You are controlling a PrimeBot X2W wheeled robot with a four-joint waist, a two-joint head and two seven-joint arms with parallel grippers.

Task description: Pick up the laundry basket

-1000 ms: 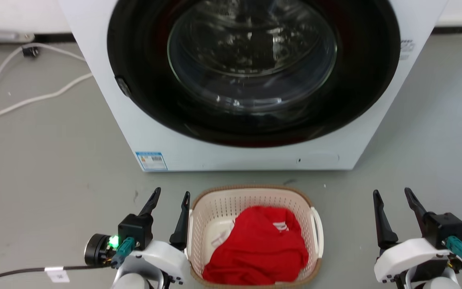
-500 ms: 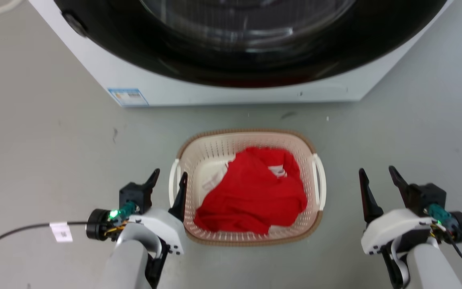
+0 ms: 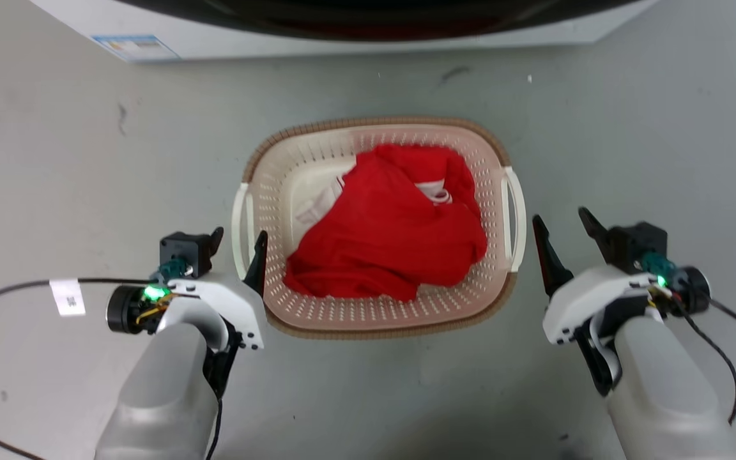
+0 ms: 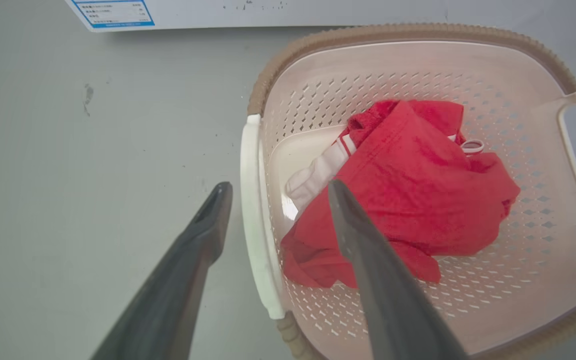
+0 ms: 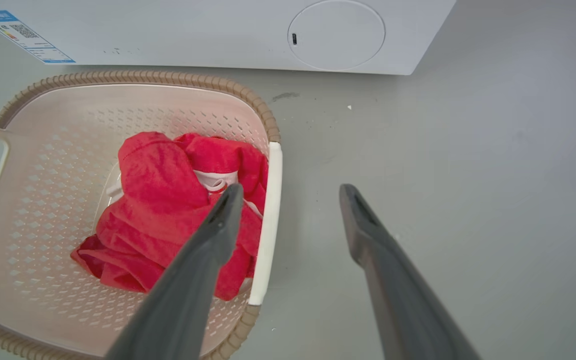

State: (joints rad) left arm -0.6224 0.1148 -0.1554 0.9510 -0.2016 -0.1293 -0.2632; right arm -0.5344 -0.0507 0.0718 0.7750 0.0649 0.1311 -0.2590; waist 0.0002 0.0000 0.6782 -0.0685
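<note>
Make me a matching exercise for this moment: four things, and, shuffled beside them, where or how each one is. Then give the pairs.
1 laundry basket
2 red garment
3 left gripper
4 right gripper

A open, fingers either side of the left handle
B on the grey floor, before the washing machine
C open, just outside the right handle
D heaped inside the basket

Pairs: 1-B; 2-D; 3-A; 4-C

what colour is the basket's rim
The rim of the laundry basket is brown, woven-look; clearest in the left wrist view.
</note>
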